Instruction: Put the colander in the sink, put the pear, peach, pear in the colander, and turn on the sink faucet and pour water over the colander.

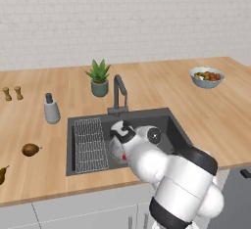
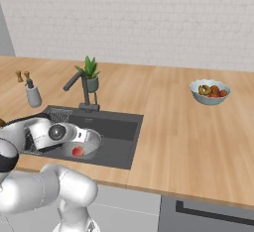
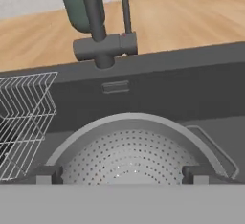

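With its jaws standing wide apart and holding nothing, the pincer hangs at lower centre over the colander, which sits in the sink with the peach inside. Left to do: two pears on the desk, far left; faucet dry. Wire rack lies beside the colander.

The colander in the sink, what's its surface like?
Silvery-white metal dotted all over with tiny holes; the colander shows best in the hand view.
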